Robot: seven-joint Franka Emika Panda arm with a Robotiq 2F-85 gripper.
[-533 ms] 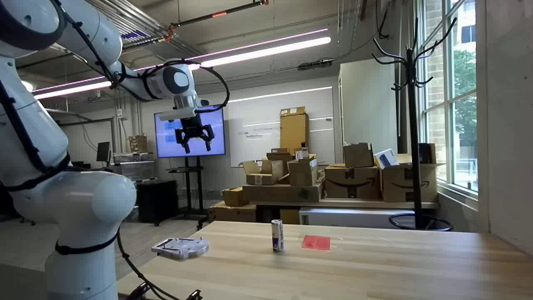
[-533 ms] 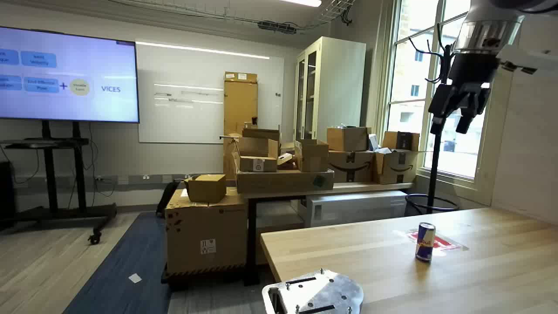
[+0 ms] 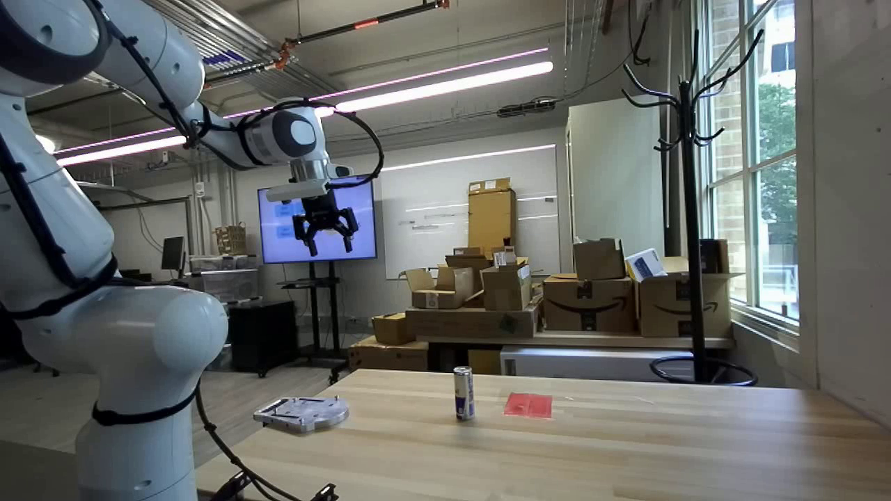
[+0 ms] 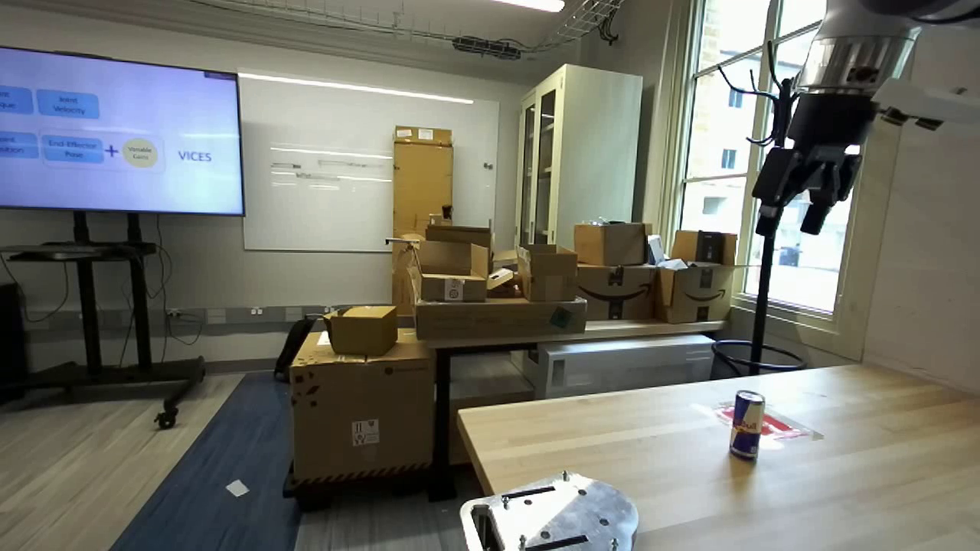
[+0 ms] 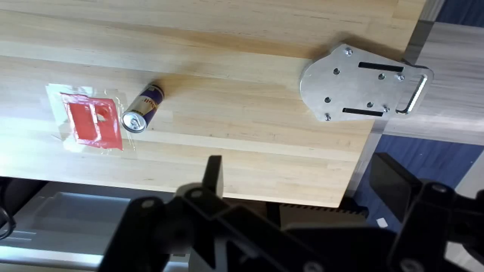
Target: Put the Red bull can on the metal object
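The Red bull can (image 3: 464, 393) stands upright on the wooden table; it also shows in an exterior view (image 4: 747, 425) and in the wrist view (image 5: 143, 107). The metal object (image 3: 301, 414), a flat silvery plate with holes and slots, lies at the table's end, its handle end past the edge in the wrist view (image 5: 351, 87). It is cut off at the bottom of an exterior view (image 4: 551, 513). My gripper (image 3: 330, 247) is high above the table, pointing down, open and empty. Its fingers stand wide apart in the wrist view (image 5: 297, 166). It touches neither thing.
A flat red item (image 3: 527, 405) under clear tape lies close beside the can on the table (image 3: 626, 445). Cardboard boxes (image 4: 498, 317) stand on a bench behind the table. A black coat rack (image 3: 690, 209) stands by the window.
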